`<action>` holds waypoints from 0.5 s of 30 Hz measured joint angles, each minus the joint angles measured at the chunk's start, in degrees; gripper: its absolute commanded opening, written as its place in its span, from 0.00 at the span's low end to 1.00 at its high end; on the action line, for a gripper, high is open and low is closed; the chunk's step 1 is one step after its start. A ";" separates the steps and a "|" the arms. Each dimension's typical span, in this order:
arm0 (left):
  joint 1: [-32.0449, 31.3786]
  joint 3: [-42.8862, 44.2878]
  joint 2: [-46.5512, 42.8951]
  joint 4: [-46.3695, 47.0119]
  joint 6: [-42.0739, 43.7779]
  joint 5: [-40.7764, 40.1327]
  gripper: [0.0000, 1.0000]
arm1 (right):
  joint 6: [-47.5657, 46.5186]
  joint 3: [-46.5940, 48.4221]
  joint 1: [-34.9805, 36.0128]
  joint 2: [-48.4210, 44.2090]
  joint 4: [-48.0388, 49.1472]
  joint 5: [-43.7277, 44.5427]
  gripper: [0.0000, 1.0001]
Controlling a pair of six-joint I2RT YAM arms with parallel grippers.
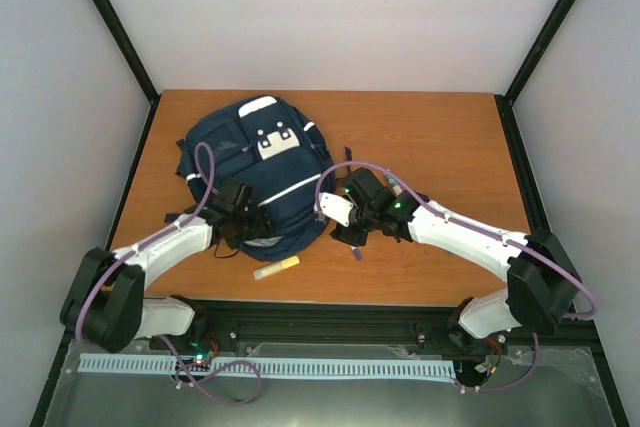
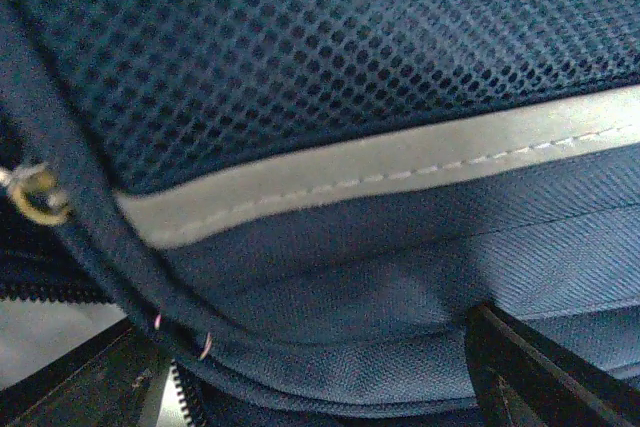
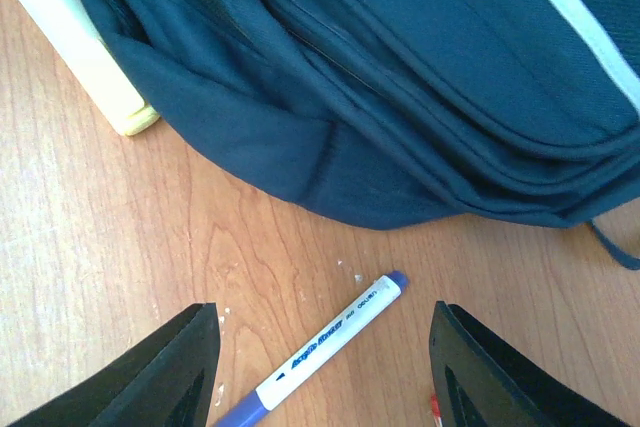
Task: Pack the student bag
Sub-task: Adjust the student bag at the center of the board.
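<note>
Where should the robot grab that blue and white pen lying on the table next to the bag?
Probably the white middle of the pen, coming straight down from above. It lies flat on the table, apart from the student bag, so its long sides and both ends are free. The part-open right gripper is well above it; as the pen lies slantwise, a slight wrist turn would square its grip.

The white marker point(image 3: 322, 345) bears blue lettering, which reads 'Acrylic Marker'.
</note>
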 measured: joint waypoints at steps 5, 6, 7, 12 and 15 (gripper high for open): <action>-0.52 4.74 8.85 5.40 0.46 5.35 0.80 | 0.52 -0.57 0.00 0.35 0.68 1.40 0.59; -0.81 6.01 10.67 6.40 0.79 6.45 0.79 | 0.57 -0.79 0.00 0.35 0.98 1.73 0.59; -1.09 7.17 12.22 7.43 1.14 7.06 0.78 | 0.59 -0.94 0.00 0.37 1.11 2.12 0.59; -3.17 10.49 15.78 12.13 4.44 9.81 0.78 | 0.61 -1.68 -0.02 0.39 1.55 2.97 0.59; -3.69 11.17 13.97 11.98 7.80 9.33 0.81 | 0.61 -1.97 -0.09 0.39 1.57 3.10 0.59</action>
